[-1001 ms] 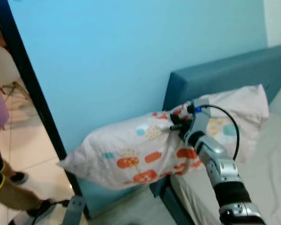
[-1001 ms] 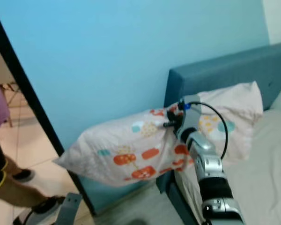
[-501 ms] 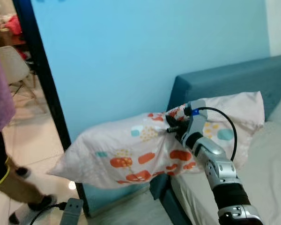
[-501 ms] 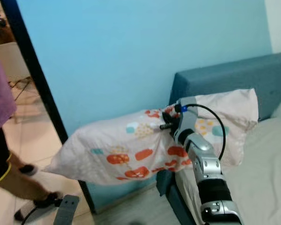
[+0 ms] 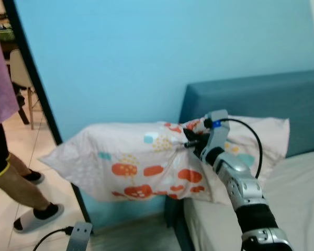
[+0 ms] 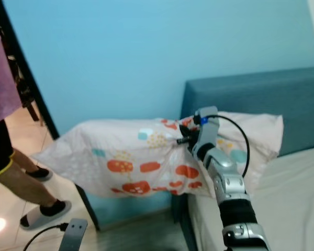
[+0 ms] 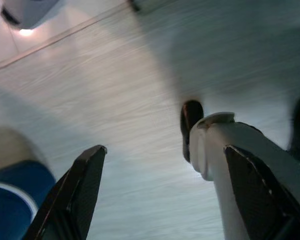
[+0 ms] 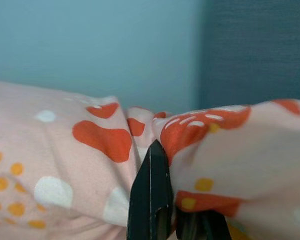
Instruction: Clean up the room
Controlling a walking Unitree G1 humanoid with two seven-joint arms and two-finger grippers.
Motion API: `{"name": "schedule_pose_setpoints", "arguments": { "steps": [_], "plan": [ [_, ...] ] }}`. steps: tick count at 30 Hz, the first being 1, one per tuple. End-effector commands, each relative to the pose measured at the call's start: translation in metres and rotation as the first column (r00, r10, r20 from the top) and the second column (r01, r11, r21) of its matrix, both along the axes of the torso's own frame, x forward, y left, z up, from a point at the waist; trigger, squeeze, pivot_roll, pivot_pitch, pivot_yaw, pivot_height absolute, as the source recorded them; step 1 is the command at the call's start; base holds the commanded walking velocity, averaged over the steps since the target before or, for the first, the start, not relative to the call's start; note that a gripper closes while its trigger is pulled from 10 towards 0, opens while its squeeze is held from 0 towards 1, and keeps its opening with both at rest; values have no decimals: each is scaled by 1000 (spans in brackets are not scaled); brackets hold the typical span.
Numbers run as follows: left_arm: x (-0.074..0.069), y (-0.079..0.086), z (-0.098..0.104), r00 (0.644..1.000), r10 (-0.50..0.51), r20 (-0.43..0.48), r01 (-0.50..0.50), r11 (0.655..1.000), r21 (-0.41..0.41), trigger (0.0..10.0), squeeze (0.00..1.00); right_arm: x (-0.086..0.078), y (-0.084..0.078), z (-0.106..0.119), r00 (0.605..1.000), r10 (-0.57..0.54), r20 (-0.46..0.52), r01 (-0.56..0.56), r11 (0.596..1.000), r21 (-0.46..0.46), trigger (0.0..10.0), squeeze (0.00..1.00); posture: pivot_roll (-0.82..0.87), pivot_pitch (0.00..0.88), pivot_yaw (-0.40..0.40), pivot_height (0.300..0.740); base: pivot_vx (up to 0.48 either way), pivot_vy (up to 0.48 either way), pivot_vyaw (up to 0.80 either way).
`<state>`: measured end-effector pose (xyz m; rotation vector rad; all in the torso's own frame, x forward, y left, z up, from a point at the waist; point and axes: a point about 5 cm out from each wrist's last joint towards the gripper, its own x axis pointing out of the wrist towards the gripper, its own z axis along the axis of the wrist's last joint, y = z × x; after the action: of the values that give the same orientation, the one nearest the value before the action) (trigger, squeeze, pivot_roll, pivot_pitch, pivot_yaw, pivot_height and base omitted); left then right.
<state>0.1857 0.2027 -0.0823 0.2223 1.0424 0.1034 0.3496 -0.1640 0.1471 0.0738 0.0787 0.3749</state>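
Soft printed cloth pillow (image 5: 141, 164); glossy tiled floor (image 5: 10, 206).

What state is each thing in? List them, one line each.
pillow: held up in the air, bunched at the grip, its far end hanging out past the end of the bed
right gripper: shut on the pillow's fabric
left gripper: open, hanging over the floor
bed: mattress bare beside the headboard
person: standing in the doorway
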Motion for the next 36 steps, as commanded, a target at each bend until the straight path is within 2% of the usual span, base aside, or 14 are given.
{"name": "schedule_pose_setpoints", "arguments": {
  "steps": [1, 5, 17, 21, 36],
  "plan": [
    [-2, 3, 0, 1000, -5, -10, 5, 1000, 9, 10000, 0, 3, 0, 17, 998, -9, 68, 8, 1000, 12, 10000, 0, 51, 0, -51, 725, 0, -458, 0],
    [-2, 3, 0, 1000, -8, -10, 8, 1000, 10, 10000, 0, 3, 0, 16, 998, -8, 64, 7, 1000, 3, 10000, 0, 51, 0, -51, 725, 0, -458, 0],
    [-2, 4, 0, 1000, 10, -3, -10, 999, 32, 10000, 0, 2, 7, 12, 996, 44, 75, -37, 995, -96, 10000, 0, 49, 0, -53, 725, 0, 0, 0],
    [-2, 4, 0, 1000, 11, -4, -11, 999, 35, 10000, 0, 1, 8, 14, 994, 60, 89, -48, 991, -126, 10000, 0, 50, 0, -53, 725, 0, 0, 763],
    [-2, 5, 0, 1000, 18, -9, -17, 999, 41, 10000, 0, -1, 9, 13, 994, 66, 85, -57, 993, -100, 10000, 0, 47, 0, -54, 725, 0, 0, 763]
  ]
}}
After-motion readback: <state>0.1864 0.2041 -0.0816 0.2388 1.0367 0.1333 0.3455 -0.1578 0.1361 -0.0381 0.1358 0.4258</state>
